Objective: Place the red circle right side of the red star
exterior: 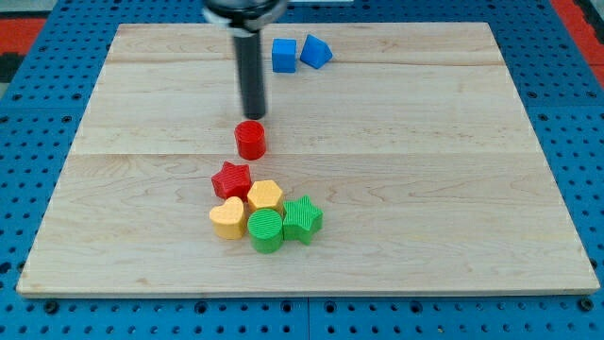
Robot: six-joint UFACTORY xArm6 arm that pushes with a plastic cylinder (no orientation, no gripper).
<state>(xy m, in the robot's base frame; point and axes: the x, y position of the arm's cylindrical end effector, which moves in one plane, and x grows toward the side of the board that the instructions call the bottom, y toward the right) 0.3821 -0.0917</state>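
Observation:
The red circle (250, 139) stands on the wooden board, just above and slightly to the right of the red star (231, 178). A small gap separates them. My tip (254, 116) is right above the red circle, at its upper edge, close to or touching it. The rod rises from there to the view's top.
Below the red star lies a tight cluster: a yellow heart (227, 217), a yellow block (264, 195), a green circle (266, 229) and a green star (302, 218). Two blue blocks (284, 55) (314, 51) sit near the board's top edge (396, 26).

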